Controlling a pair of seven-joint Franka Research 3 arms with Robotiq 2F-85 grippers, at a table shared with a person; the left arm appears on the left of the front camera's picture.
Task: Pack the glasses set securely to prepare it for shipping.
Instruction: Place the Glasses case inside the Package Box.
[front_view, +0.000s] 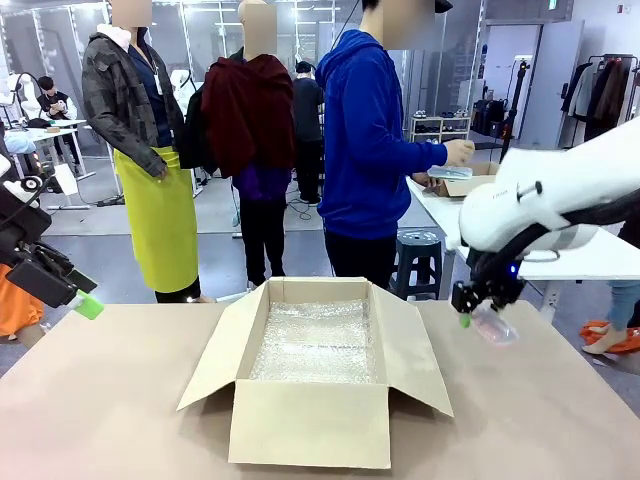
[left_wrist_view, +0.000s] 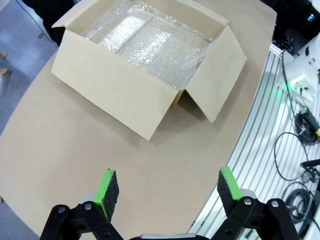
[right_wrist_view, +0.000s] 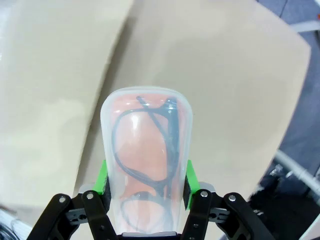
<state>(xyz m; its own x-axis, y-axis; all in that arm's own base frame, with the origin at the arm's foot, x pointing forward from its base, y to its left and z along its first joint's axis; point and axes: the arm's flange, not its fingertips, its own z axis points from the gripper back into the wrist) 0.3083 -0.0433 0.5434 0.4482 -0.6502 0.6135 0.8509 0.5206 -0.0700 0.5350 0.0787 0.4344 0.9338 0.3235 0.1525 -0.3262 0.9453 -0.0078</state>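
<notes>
Right wrist view, right gripper (right_wrist_view: 146, 178) clamping pink glasses case (right_wrist_view: 147, 145), left gripper (left_wrist_view: 167, 187) released

There are several tables (front_view: 100, 400). On the nearest one sits one cardboard box (front_view: 310, 425) with four flaps. There are two grippers, the left gripper (left_wrist_view: 167, 186) and the right gripper (right_wrist_view: 145, 179). Each has two green pads (left_wrist_view: 104, 186), so four pads in all. There is one pink case (right_wrist_view: 145, 107) with one pair of glasses (right_wrist_view: 116, 145) inside it. One person in blue (front_view: 365, 140) holds one small pale thing (front_view: 447, 172). I cannot tell if it is a second case. One stool (front_view: 420, 262) stands behind the nearest table.
</notes>
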